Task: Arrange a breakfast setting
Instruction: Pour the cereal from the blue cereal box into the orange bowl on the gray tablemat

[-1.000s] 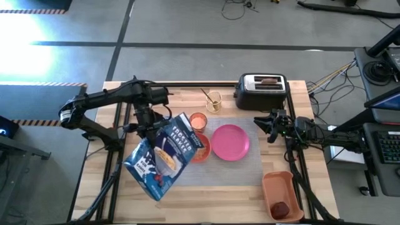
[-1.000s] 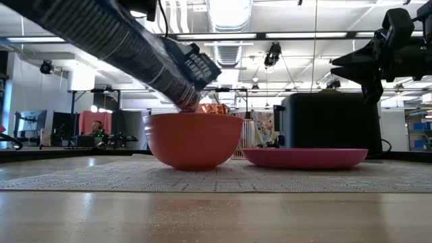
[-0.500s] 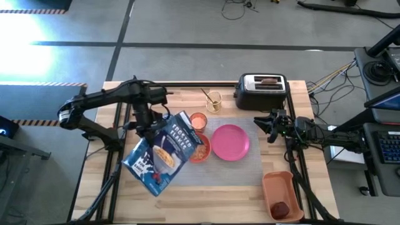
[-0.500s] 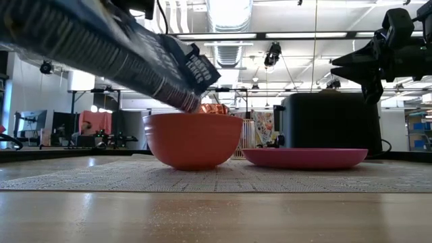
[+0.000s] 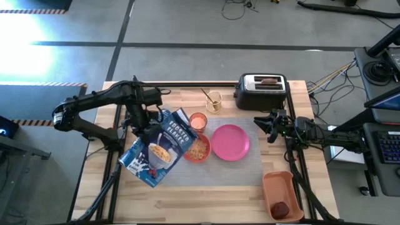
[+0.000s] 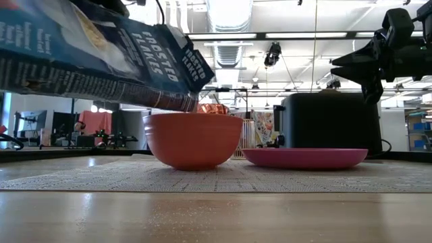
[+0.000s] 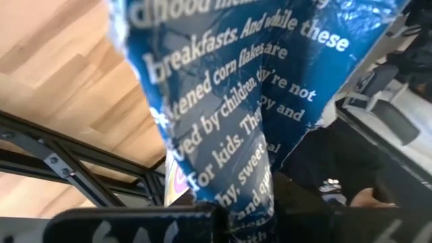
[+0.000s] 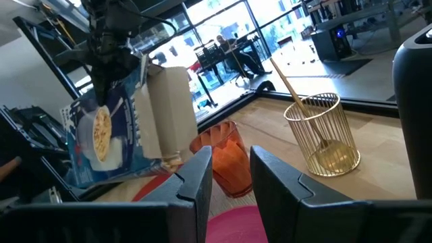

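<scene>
My left gripper (image 5: 145, 122) is shut on a blue cereal box (image 5: 157, 155), held in the air left of the orange-red bowl (image 5: 199, 149). The box's open top end (image 6: 192, 101) reaches just over the bowl's left rim. The bowl holds flakes and stands on the grey mat beside the pink plate (image 5: 230, 142). The orange cup (image 5: 198, 121) stands behind the bowl. A gold spoon sits in a wire holder (image 5: 214, 100). Toast (image 5: 269, 80) sticks up from the toaster. A dark red fruit (image 5: 281, 208) lies in the orange tray. My right gripper (image 5: 262, 127) is open and empty, right of the plate. My left gripper pinches the cereal box between its two fingers at the box's far narrow side (image 7: 244, 192), about midway along its length. The fingers come from above and from the table's far side. The box is lifted clear, nearly level, its open end lowest and toward the bowl.
The black-and-silver toaster (image 5: 262, 91) stands at the far right of the table. The rectangular orange tray (image 5: 280, 192) lies at the near right corner. The grey mat (image 5: 244, 169) has bare room in front of the plate and bowl.
My left gripper has gone toward the table's left edge with the cereal box and has tipped it back from a steep slant to nearly level. The box has drawn off the bowl, whose flakes now show from above.
</scene>
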